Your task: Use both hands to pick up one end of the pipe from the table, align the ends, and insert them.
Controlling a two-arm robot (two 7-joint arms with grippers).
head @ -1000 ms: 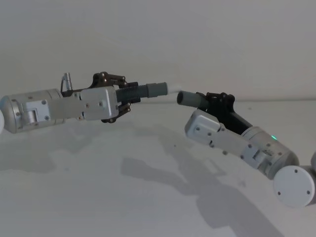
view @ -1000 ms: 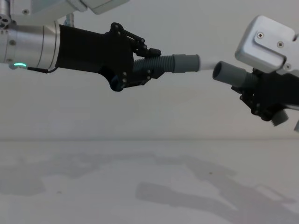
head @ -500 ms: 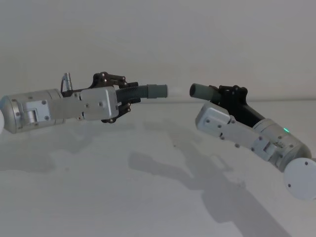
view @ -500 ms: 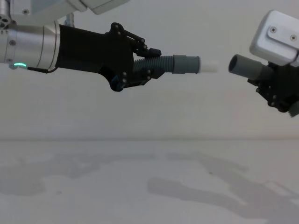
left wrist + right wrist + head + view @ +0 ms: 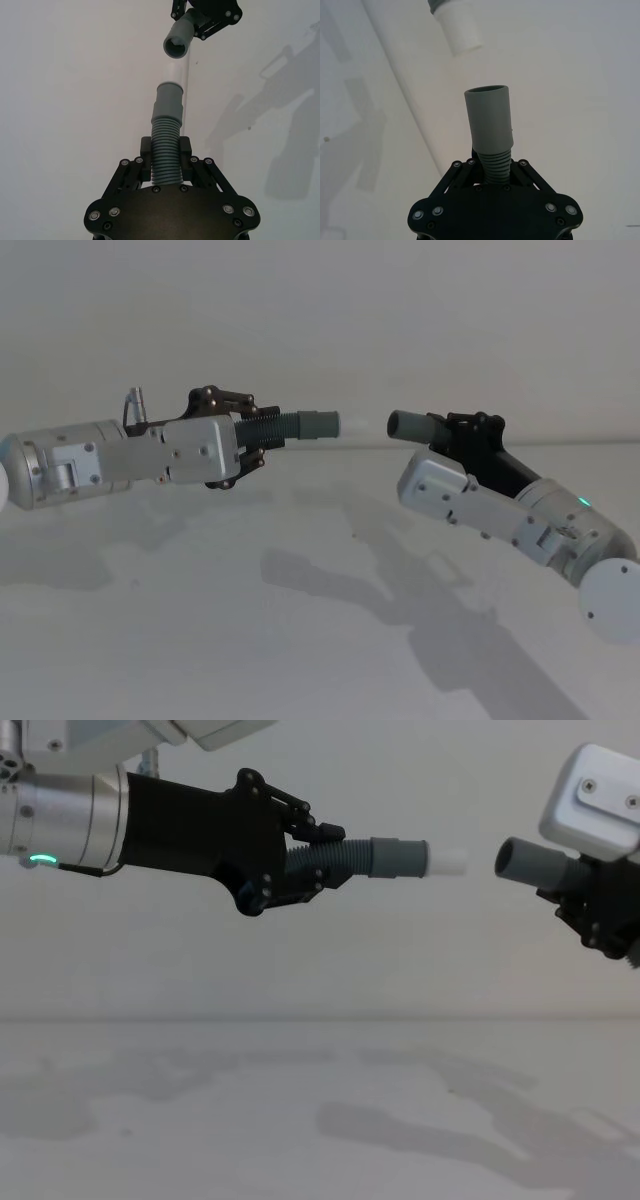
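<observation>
My left gripper (image 5: 252,437) is shut on the ribbed part of one pipe piece (image 5: 290,426), held in the air above the table (image 5: 200,640). Its grey collar (image 5: 400,857) and pale white spigot (image 5: 450,861) point to the right. My right gripper (image 5: 470,432) is shut on the other pipe piece, whose plain grey mouth (image 5: 525,862) faces the spigot across a small gap. In the left wrist view the collar (image 5: 169,102) points at the open mouth (image 5: 177,46), a little off line. In the right wrist view the mouth (image 5: 489,117) stands below the spigot (image 5: 462,30).
The white table (image 5: 300,1120) lies well under both arms and carries their shadows (image 5: 420,610). A plain pale wall (image 5: 320,310) closes the back.
My right gripper has drawn back to the right with its piece. The mouth met the spigot a second ago; a gap now separates them. The left arm has held still.
</observation>
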